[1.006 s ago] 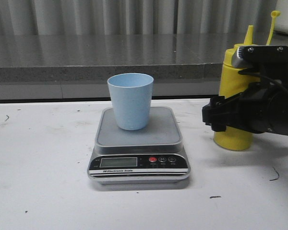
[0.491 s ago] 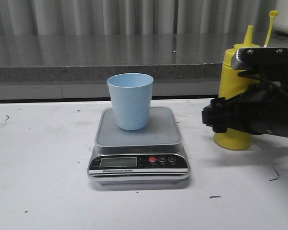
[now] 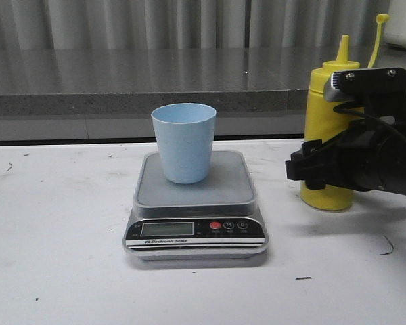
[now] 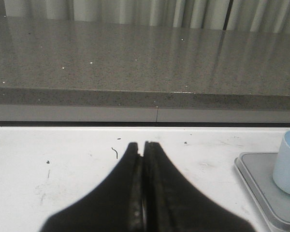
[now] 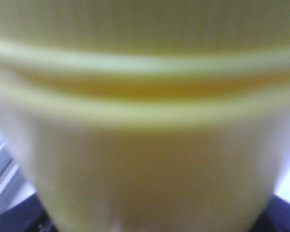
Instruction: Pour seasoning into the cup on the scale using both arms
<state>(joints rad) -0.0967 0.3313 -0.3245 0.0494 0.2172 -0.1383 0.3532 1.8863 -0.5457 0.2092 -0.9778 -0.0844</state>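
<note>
The pale blue cup [image 3: 184, 142] stands upright on the grey platform of the scale [image 3: 223, 188] at the table's middle. The yellow seasoning bottle [image 3: 325, 101] stands upright to the right of the scale, its nozzle uncapped and the cap hanging on its strap. My right gripper [image 3: 310, 169] is closed round the bottle's lower body. In the right wrist view the bottle [image 5: 145, 145] fills the picture and hides most of the fingers. My left gripper [image 4: 144, 145] is shut and empty over the white table, left of the cup [image 4: 289, 164] and the scale [image 4: 258, 181]. It does not show in the front view.
A grey stone ledge [image 3: 155, 81] runs along the back of the white table [image 3: 54, 223], with a curtain behind it. The table carries small dark marks.
The bottle's top has tipped slightly left in my right gripper. The cup and the scale have not moved.
</note>
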